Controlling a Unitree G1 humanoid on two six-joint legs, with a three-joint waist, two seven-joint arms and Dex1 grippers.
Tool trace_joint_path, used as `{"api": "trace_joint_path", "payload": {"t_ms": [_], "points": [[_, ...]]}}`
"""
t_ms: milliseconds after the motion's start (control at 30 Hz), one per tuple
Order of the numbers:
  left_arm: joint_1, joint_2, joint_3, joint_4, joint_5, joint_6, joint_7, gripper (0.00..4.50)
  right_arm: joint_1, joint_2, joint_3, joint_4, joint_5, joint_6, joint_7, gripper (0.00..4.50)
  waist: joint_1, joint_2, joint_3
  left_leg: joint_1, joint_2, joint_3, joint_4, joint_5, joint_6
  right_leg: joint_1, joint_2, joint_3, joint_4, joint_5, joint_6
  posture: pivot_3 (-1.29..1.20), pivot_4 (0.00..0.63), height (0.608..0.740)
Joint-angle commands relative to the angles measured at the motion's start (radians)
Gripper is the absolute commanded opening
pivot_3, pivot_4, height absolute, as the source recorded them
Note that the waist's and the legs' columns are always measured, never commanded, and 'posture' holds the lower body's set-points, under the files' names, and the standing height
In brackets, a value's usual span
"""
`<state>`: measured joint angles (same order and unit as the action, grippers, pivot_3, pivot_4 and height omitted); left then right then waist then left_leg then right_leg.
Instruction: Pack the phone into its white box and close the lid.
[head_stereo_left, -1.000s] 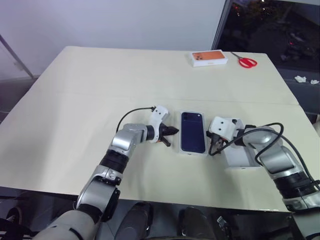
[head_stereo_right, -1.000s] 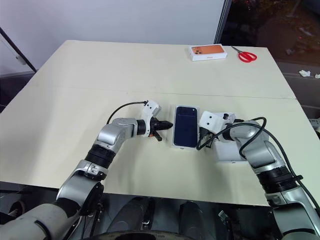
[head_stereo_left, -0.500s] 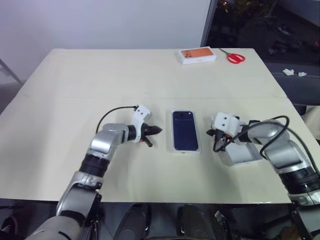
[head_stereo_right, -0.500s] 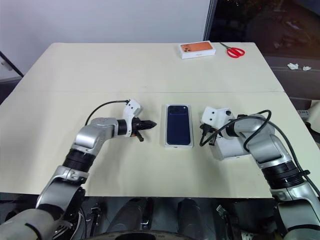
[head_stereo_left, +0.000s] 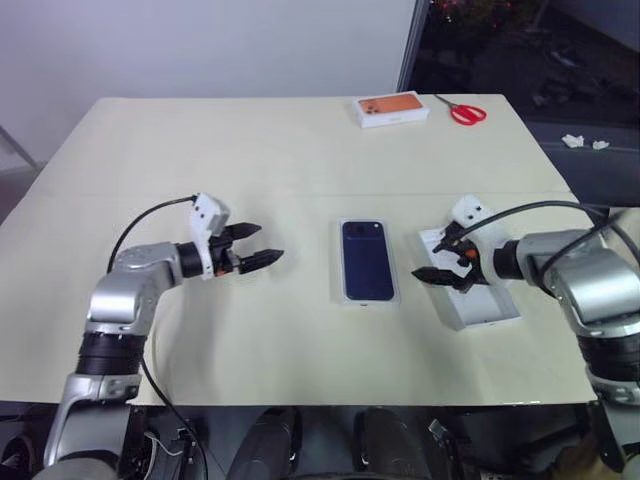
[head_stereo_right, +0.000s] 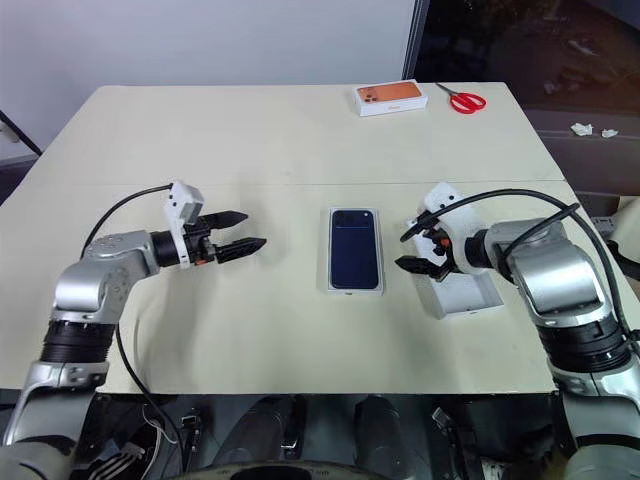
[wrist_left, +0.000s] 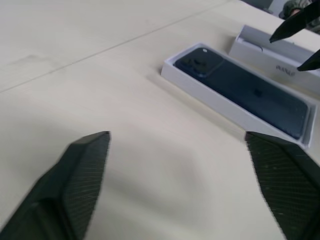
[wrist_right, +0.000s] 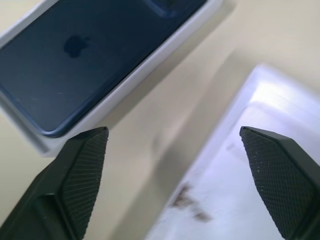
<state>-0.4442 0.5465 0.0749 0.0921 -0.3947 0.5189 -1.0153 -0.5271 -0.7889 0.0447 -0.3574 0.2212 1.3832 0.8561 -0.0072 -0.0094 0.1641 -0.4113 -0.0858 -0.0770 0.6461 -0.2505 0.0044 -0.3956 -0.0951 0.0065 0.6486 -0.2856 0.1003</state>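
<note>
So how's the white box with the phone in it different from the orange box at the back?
The white box lies open in the middle of the table, the dark blue phone showing inside; the orange box is shut, at the far edge beside the red scissors. The white box lies lengthwise away from the robot, the orange box crosswise. Both are shallow rectangles.

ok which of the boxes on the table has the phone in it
The white box in the middle, between the two grippers, holds the navy phone. The lid beside it lies open side up, and the orange-topped box at the far edge is closed.
</note>
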Motion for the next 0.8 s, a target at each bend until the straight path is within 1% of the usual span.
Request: {"api": "trace_joint_path", "payload": {"t_ms": [33,100,167,267,367,500,600,633,667,800], "points": [[0.017,0.012,0.059,-0.044,-0.036,-0.103,-0.023,4.47,-0.021,0.011,-0.049,-0.102,0.028,0.198,-0.084,4.50,0.001,0.000,0.000,-0.001,0.000,0.000,0.000,0.000,0.000,-0.001,0.000,0.000,0.000,0.000,0.000,0.00,0.150,0.740],[0.036,0.014,0.073,-0.056,-0.047,-0.138,-0.031,4.47,0.005,-0.021,-0.021,-0.147,0.039,0.228,-0.127,4.50,0.003,0.000,0.000,-0.004,0.000,0.000,0.001,0.000,0.000,-0.004,0.000,0.000,0.000,0.000,0.000,0.00,0.150,0.740],[0.064,0.020,0.087,-0.084,-0.078,-0.140,-0.049,4.47,0.034,-0.022,-0.036,-0.154,0.033,0.231,-0.189,4.50,0.003,0.000,0.000,-0.008,0.000,0.000,0.001,0.000,0.000,-0.008,0.000,0.000,0.001,0.000,0.000,0.00,0.150,0.740],[0.124,0.039,0.092,-0.131,-0.089,-0.180,-0.086,4.47,0.075,0.011,-0.088,-0.134,0.056,0.231,-0.270,4.50,0.002,0.000,0.000,-0.010,-0.001,0.000,0.001,0.000,0.000,-0.010,0.000,0.000,0.001,0.000,0.000,0.00,0.150,0.740],[0.176,0.062,0.093,-0.164,-0.097,-0.208,-0.113,4.47,0.108,0.065,-0.124,-0.137,0.113,0.231,-0.343,4.50,-0.002,0.000,0.000,-0.011,0.000,0.000,0.001,0.000,0.000,-0.010,0.000,0.000,0.001,0.000,0.000,0.00,0.150,0.740],[0.195,0.071,0.090,-0.183,-0.103,-0.211,-0.107,4.47,0.098,0.115,-0.161,-0.125,0.181,0.231,-0.444,4.50,-0.003,0.000,0.000,-0.009,0.000,0.000,0.001,0.001,-0.001,-0.010,0.000,0.000,0.003,0.000,0.000,0.00,0.150,0.740],[0.194,0.063,0.087,-0.197,-0.108,-0.210,-0.086,4.50,0.102,0.129,-0.171,-0.134,0.252,0.231,-0.501,3.70,-0.003,0.000,0.000,-0.009,0.000,0.000,0.001,0.001,-0.001,-0.010,0.000,0.000,0.003,0.000,0.000,0.00,0.150,0.740],[0.193,0.061,0.084,-0.202,-0.110,-0.209,-0.080,4.50,0.109,0.132,-0.172,-0.137,0.271,0.231,-0.523,3.18,-0.004,0.000,0.000,-0.009,0.000,0.000,0.001,0.001,0.000,-0.010,0.000,0.000,0.003,0.000,0.000,0.00,0.150,0.740],[0.193,0.060,0.082,-0.206,-0.111,-0.208,-0.074,4.50,0.115,0.128,-0.165,-0.142,0.286,0.231,-0.543,2.77,-0.004,0.000,0.000,-0.009,0.000,0.000,0.001,0.001,0.000,-0.010,0.000,0.000,0.003,0.000,0.000,0.00,0.150,0.740],[0.195,0.061,0.077,-0.220,-0.116,-0.206,-0.060,4.50,0.134,0.136,-0.159,-0.153,0.351,0.231,-0.626,0.69,-0.003,0.000,0.000,-0.009,0.000,0.000,0.001,0.001,0.000,-0.010,0.000,0.000,0.003,0.000,0.000,0.00,0.150,0.740]]}}
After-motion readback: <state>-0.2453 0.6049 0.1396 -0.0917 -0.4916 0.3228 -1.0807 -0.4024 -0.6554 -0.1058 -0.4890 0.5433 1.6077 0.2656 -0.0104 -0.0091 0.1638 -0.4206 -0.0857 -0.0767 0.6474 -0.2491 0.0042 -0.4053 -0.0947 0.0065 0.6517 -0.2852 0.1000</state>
